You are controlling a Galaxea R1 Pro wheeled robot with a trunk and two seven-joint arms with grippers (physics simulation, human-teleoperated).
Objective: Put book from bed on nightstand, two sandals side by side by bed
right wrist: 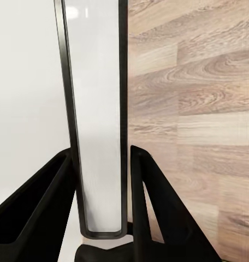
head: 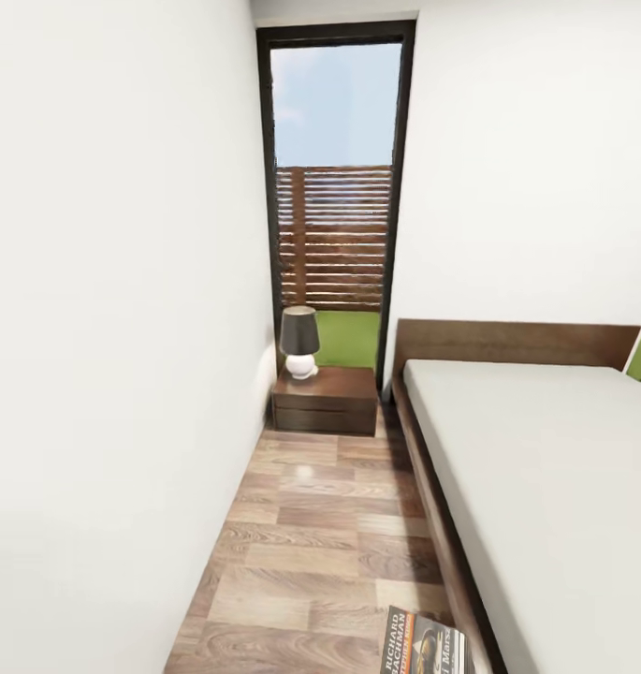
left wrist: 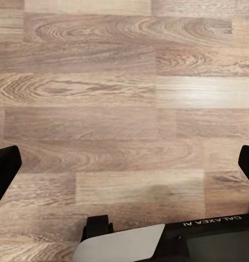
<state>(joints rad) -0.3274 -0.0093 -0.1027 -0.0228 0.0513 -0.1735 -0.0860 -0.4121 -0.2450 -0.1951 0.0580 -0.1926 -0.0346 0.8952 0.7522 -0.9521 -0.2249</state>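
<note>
Clamping the book [right wrist: 97,125] edge-on, your right gripper [right wrist: 100,185] carries it at 6 o'clock in the head view; thin, light, slick covers, so keep hold near the spine. Left gripper [left wrist: 124,164] spread wide. Nightstand [head: 326,398] at 12 o'clock.

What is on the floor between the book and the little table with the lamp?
Nothing: the head view shows bare wood floor from the book to the nightstand.
</note>
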